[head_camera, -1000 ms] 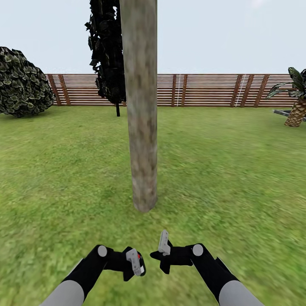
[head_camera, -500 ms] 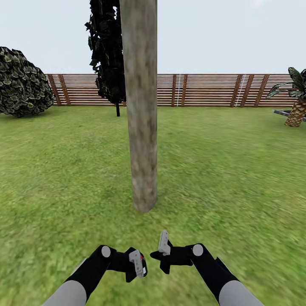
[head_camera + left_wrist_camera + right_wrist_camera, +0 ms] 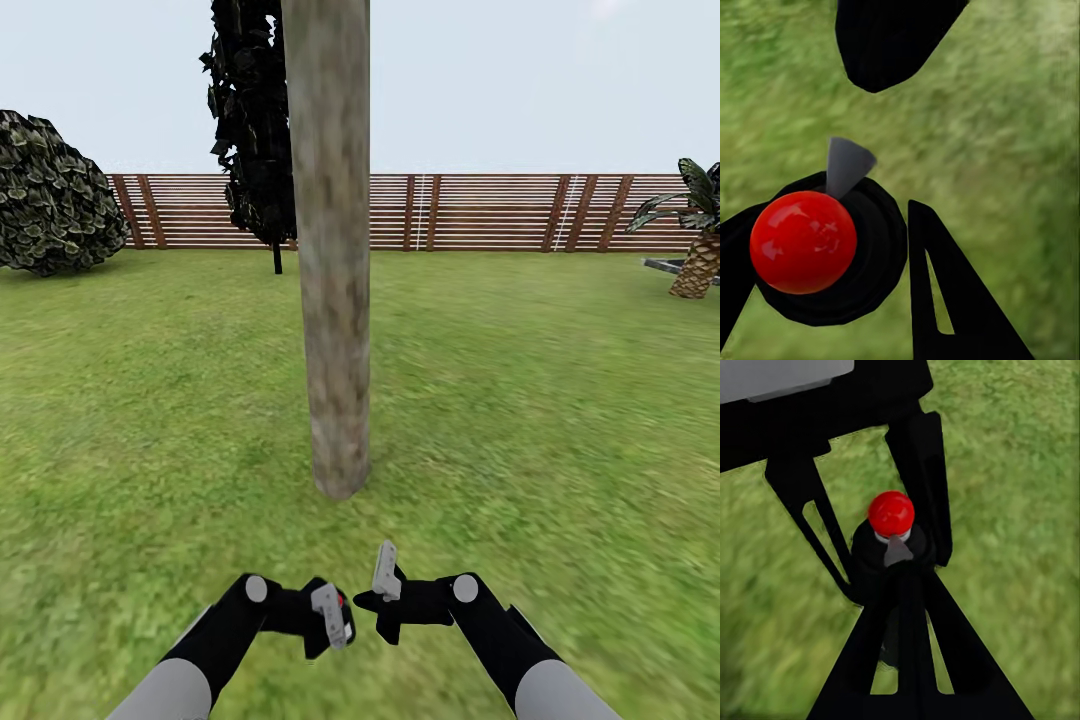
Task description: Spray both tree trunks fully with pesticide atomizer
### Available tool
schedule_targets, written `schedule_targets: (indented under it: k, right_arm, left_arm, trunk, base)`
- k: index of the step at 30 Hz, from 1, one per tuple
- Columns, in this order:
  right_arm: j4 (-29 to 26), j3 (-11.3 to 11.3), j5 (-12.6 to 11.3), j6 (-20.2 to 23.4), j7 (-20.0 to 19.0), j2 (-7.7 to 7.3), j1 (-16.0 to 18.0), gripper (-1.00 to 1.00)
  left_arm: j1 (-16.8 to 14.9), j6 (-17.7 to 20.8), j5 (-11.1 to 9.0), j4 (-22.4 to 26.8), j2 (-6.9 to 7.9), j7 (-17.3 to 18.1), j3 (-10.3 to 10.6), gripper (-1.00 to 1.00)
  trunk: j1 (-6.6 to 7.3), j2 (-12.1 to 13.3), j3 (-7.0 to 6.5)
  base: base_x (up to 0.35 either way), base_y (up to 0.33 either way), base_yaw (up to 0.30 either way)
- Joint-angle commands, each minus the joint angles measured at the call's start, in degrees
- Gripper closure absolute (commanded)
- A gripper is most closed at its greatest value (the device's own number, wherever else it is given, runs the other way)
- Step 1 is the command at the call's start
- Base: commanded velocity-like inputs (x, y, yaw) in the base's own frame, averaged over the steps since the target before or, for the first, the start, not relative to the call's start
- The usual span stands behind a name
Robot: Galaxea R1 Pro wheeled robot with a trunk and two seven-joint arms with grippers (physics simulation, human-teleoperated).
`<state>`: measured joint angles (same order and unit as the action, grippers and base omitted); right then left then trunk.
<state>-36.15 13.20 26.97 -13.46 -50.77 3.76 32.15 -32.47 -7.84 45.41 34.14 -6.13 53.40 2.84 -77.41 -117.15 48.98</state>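
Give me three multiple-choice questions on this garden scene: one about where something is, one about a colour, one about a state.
1. The tree trunk stands:
A) on the lawn, straight ahead of the robot
B) behind the fence
C) beside the palm

2. The atomizer has a cap that is:
A) blue
B) red
C) white

3. The left gripper is:
A) open and empty
B) resting on the grass
C) shut on the atomizer

Answers:
1 A, the trunk rises from the grass in mid view.
2 B, a red ball tops the black body.
3 C, its fingers flank the body.
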Motion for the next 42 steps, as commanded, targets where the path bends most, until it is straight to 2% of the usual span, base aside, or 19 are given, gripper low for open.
schedule_targets:
  k: [1,27,42]
  right_arm:
    - [-0.1,0.0,0.5,-0.3,0.0,0.01,0.0,1.00]
    - [-0.8,-0.1,0.5,0.1,0.1,0.01,0.0,1.00]
    - [-0.9,-0.1,0.5,0.2,0.1,0.00,0.0,1.00]
  left_arm:
    - [0.0,-0.6,0.6,0.3,-0.02,0.0,-0.1,1.00]
    - [0.2,-0.6,0.5,0.7,-0.10,0.1,-0.2,1.00]
    - [0.1,-0.6,0.4,0.6,-1.36,0.1,-0.1,1.00]
  trunk:
    - [0.01,0.0,0.05]
    - [0.01,0.0,0.05]
    - [0.01,0.0,0.05]
  base:
    - [0.000,0.000,0.000]
    - [0.000,0.000,0.000]
    - [0.000,0.000,0.000]
